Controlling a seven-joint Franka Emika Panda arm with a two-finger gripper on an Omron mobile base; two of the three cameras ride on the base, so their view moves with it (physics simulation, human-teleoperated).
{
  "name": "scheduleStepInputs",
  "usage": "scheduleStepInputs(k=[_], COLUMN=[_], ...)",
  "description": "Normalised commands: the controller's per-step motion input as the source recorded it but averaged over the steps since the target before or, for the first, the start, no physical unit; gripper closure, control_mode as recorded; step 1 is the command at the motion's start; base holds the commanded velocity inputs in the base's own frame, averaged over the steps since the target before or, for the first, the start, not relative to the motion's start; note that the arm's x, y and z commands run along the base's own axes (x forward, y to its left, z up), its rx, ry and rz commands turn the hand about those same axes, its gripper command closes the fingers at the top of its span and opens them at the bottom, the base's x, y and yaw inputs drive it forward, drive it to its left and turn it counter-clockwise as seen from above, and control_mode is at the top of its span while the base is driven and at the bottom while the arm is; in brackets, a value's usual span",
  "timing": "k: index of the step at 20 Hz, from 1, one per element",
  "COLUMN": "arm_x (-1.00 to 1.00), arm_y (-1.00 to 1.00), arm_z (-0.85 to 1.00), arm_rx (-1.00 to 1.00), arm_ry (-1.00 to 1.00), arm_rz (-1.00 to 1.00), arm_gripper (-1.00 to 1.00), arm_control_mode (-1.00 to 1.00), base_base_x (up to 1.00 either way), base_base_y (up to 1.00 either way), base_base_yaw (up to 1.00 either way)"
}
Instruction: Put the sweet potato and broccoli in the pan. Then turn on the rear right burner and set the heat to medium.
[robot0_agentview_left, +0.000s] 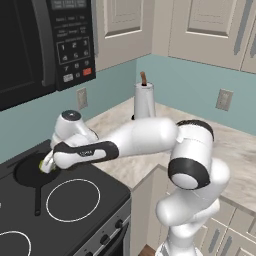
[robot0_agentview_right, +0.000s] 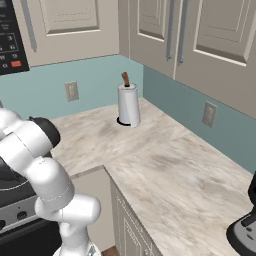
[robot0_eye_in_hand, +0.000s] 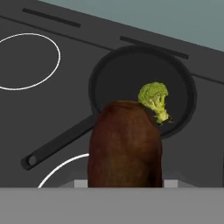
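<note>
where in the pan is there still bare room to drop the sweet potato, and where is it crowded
In the hand view, the pan floor is bare across its middle and far side, up to the rim nearest the backsplash. It is crowded at the near right rim, where the broccoli lies. The sweet potato sits in the shut gripper, over the near rim.

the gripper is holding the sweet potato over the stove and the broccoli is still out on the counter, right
Not quite. The broccoli is already in the pan on the cooktop, not on the counter; the hand view shows it lying inside the skillet's rim. The rest holds: the gripper is shut on the sweet potato, held above the stove near the pan.
</note>
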Motion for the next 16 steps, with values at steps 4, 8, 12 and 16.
scheduleStepInputs(k=[4,8,12,16], arm_x=[0.13,0.23,0.2,0.08], arm_y=[0.38,0.43,0.34,0.22], arm_z=[0.0,0.0,0.0,0.0], arm_rx=[-0.03,-0.04,-0.08,-0.08], arm_ry=[0.0,0.0,0.0,0.0], arm_rz=[0.0,0.0,0.0,0.0], arm_gripper=[1.0,1.0,1.0,1.0], arm_control_mode=[-1.0,-1.0,-1.0,-1.0], base_base_x=[0.0,0.0,0.0,0.0], base_base_y=[0.0,0.0,0.0,0.0], base_base_yaw=[0.0,0.0,0.0,0.0])
